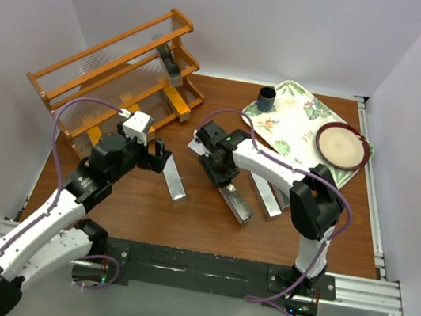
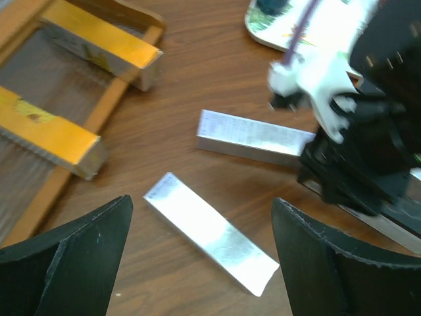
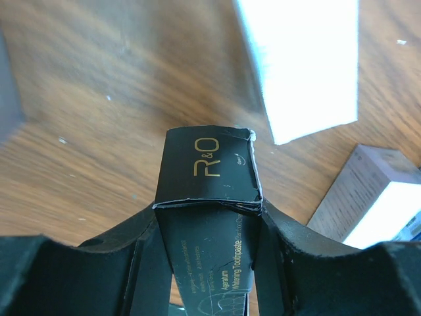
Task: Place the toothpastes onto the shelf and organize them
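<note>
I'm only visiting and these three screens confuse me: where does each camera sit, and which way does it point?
Top external: fixed above and behind the robot, looking down on the table, shelf and tray; the left arm and right arm both show.
Left wrist: on the left arm, looking down past the open left gripper at a silver carton; the right arm shows at right.
Right wrist: on the right arm, looking along the right gripper, shut on a black carton.
Shared: the top and left wrist views both show that silver carton and the shelf.
</note>
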